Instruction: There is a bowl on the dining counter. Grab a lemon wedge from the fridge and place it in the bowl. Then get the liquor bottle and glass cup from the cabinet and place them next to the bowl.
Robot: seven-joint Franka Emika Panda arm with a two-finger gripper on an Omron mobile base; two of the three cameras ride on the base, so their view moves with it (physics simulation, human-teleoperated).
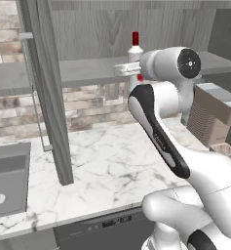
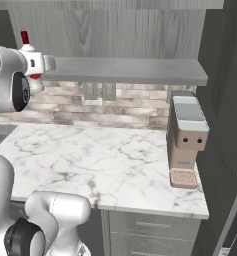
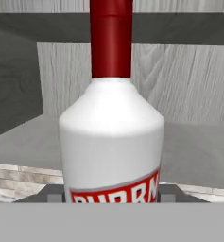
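Gripper [image 1: 132, 68], jaws set around liquor bottle, holding it.
Cabinet [image 2: 130, 30], shelf [image 2: 140, 70]: liquor bottle [image 3: 111, 137] is held upright in the air in front of shelf, long axis vertical, red cap uppermost.

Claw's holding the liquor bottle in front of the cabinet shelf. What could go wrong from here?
1. In the hand view the white-shouldered, red-capped liquor bottle is held between the fingers; the claw may have closed on too little and let it slip.
2. The bottle stands upright on the flat grey cabinet shelf; a nudge could tip it.
3. Pulling back, the arm could clip the grey wood-grain cabinet door hanging open on its left.
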